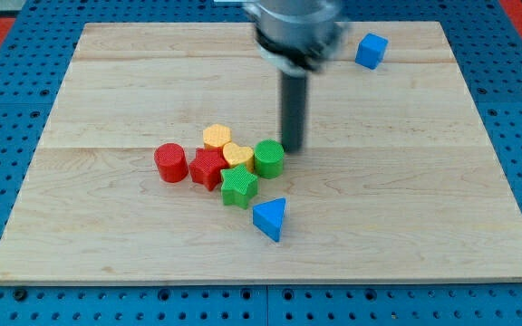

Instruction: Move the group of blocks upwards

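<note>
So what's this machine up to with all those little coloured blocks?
A robot arm pushes blocks around a wooden board with a dark rod. My tip rests at the upper right of a cluster: a green cylinder, yellow heart, yellow block, red star, red cylinder and green star. A blue triangle sits just below; a blue cube lies far off.

views: one only, nothing shared | vantage: raised, beyond the board's (107, 100) near edge, tilted down across it | range: moderate, whole board framed, blue pegboard (7, 181) seen around it | tool: my tip (294, 148) is seen upper centre, rod cropped at view's top
</note>
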`<action>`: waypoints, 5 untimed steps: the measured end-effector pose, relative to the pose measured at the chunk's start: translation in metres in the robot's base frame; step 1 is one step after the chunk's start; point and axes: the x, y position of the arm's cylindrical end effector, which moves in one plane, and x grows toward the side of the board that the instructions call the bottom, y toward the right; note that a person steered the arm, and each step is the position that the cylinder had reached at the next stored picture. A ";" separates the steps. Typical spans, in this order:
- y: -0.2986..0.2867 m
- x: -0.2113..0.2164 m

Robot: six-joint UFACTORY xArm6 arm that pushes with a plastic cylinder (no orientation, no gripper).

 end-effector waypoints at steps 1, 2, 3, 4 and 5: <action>0.021 0.095; -0.021 0.073; -0.046 0.011; -0.049 -0.003; 0.021 0.053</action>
